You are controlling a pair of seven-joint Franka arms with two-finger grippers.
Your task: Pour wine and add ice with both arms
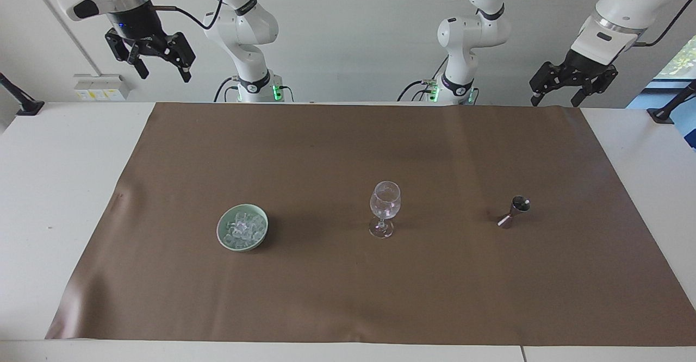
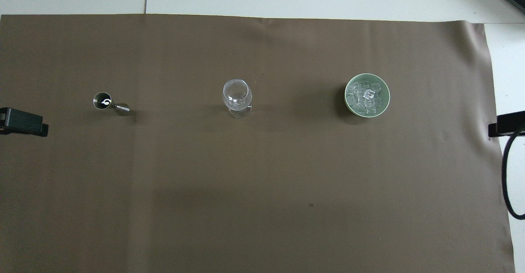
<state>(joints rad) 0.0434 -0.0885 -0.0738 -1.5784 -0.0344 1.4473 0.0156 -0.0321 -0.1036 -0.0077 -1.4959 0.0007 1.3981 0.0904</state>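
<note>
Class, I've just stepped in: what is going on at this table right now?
Nothing is being handled. Both hands, the left hand and the right hand, hang open above the table's robot edge. On the brown mat stand an empty wine glass, a metal jigger, and a green bowl holding ice.

You have two high views, half a turn apart. The facing one looks from across the tabletop [image 1: 70,188] toward both arm bases, taking in the whole brown mat [image 1: 348,275]. The overhead one looks steeply down from the robots' end. Both share the mat, stemmed glass [image 1: 384,208], bowl [image 2: 386,101] and jigger [image 2: 110,104].
</note>
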